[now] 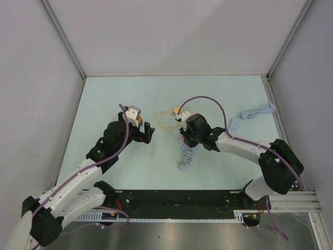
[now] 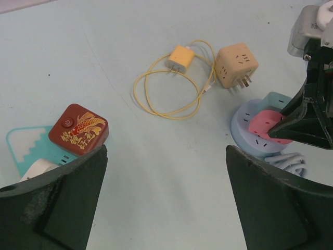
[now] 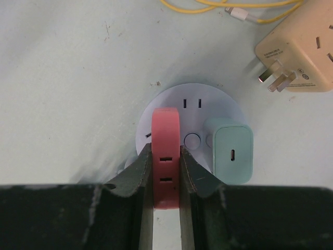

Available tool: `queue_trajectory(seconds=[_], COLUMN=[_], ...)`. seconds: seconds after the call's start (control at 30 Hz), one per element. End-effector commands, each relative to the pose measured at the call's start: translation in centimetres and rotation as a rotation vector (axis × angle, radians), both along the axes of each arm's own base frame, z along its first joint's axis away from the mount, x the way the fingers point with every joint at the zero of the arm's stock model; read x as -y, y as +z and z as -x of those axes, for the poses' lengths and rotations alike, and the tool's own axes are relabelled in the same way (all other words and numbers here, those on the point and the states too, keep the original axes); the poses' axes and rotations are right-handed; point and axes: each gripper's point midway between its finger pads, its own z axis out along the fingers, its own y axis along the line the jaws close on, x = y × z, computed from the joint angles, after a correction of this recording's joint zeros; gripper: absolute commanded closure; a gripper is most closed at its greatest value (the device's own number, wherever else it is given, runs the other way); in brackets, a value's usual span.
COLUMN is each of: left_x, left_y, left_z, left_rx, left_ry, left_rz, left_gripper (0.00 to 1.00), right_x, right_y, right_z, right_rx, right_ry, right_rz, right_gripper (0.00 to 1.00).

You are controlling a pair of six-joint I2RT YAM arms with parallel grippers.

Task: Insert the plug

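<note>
Plug (image 3: 165, 127) pink, pinched in right hand (image 3: 165, 153) | seemingly seated on round socket (image 3: 171, 99) | left hand (image 2: 165, 161) spread

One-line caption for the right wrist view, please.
Right gripper shut on a pink rectangular plug over a round pale-blue socket hub, beside a mint-green charger.

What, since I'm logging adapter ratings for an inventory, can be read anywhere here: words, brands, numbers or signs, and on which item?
Nothing can be quoted.
On the beige cube adapter: small grey print and round marks on its pronged face, too small to read.
On the red box: a gold fish picture, gold Chinese characters beside it, too unclear to read.
On the pink plug, mint charger and round socket: no writing visible.
</note>
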Motion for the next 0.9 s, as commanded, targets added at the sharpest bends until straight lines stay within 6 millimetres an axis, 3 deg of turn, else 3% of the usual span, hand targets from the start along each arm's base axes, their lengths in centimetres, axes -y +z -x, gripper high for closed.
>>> queue_trajectory(seconds=[0.0,0.23,0.37,0.57,0.87], left_x=[0.2,0.1,0.0,0.0,-0.1], left_y=[1.6,1.6,1.7,1.7,1.5], left_z=[-0.4,-0.4,-0.4,-0.4,-0.4], left_rx=[0.037,0.036,0.039,0.037,0.032], left_ry=[0.001,0.002,0.005,0.007,0.015], left_rz=[0.033,0.032,0.033,0.033,0.028], left_gripper=[0.0,0.0,0.0,0.0,0.0], right_x=[1.5,2.2,3.4,3.1,4.9], right_y=[-3.1,-3.3,-4.3,-5.3,-6.4], right_z=[2.2,2.0,2.7,3.4,3.2], right_rx=[-0.074,-0.067,-0.095,-0.107,-0.152], right_ry=[0.033,0.032,0.054,0.111,0.09], right_rz=[0.098,0.144,0.217,0.251,0.296], right_gripper=[1.0,1.0,1.0,1.0,1.0])
